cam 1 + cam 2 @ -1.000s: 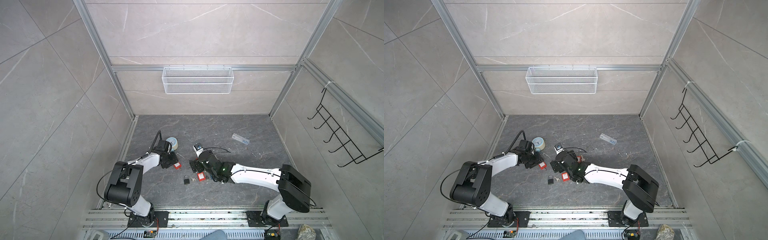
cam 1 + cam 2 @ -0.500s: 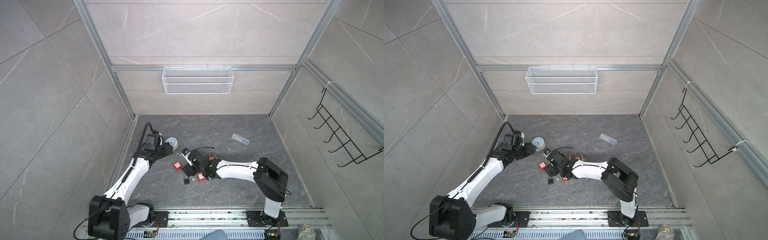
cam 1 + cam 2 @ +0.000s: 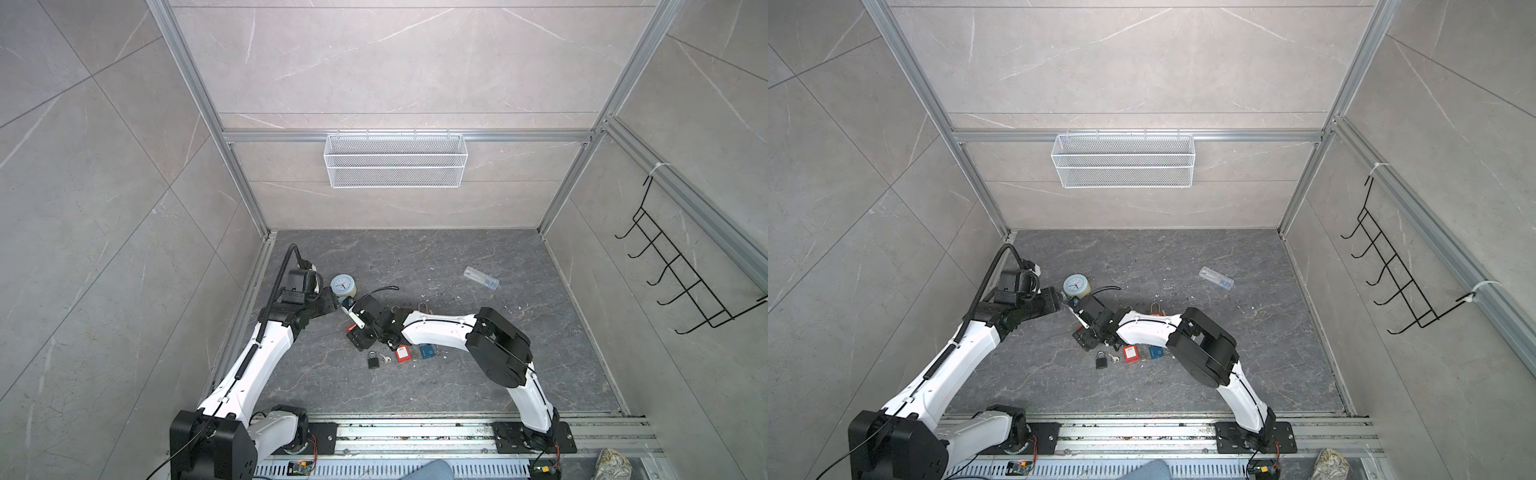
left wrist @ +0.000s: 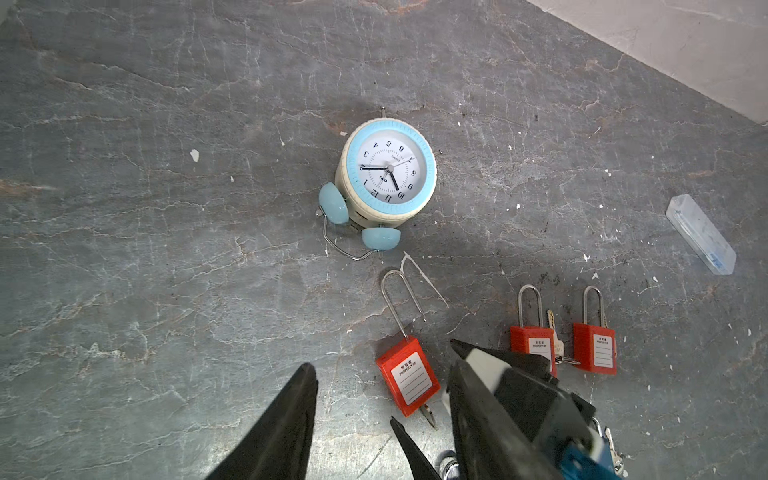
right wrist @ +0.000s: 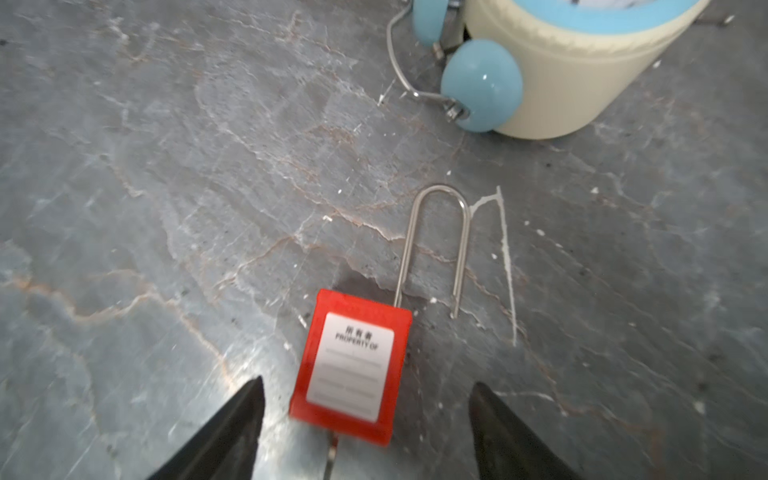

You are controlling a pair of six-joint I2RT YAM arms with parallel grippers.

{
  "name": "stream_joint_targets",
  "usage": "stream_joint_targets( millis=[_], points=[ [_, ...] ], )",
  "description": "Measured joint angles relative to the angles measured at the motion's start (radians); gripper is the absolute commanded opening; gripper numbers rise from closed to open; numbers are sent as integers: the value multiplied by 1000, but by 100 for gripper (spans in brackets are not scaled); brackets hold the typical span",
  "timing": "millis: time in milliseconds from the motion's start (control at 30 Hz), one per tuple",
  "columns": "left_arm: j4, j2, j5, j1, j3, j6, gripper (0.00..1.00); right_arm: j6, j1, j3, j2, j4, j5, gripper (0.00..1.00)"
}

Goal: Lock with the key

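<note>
**A:** From the left, what is each gripper doing?

**B:** The left gripper (image 4: pixel 349 391) hangs released and empty, black fingers apart, with the red padlock (image 4: pixel 408 382) well below its fingertips. The right gripper (image 5: pixel 368 380) is spread as well. It has one tapered finger on either side of the padlock's body and touches neither side.

**A:** What is the padlock like?

**B:** It is a flat, smooth plastic block with a white label, lying on a glossy, veined stone floor (image 5: pixel 145 187). Its long steel loop (image 5: pixel 442 188) is open, the free leg out of the body. The loop points away from the fingertips toward a cream and blue alarm clock (image 5: pixel 573 83). A small metal key (image 5: pixel 331 453) sticks out of the body's near end, back between the fingers.

**A:** What could go wrong?

**B:** In my judgement, an off-centre squeeze could skid or twist the slick block on the polished floor. A finger could catch the key and bend it. The free leg could also miss its hole when pushed in.
</note>
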Motion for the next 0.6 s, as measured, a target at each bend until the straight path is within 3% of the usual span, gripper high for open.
stream_joint_targets(
  millis=[233,600],
  points=[
    [-8,0,-20,0,-6,18,53,29,0,74,63,-50,11,67],
    [-7,0,-22,0,-6,58,51,46,0,134,85,-129,3,45]
  ],
)
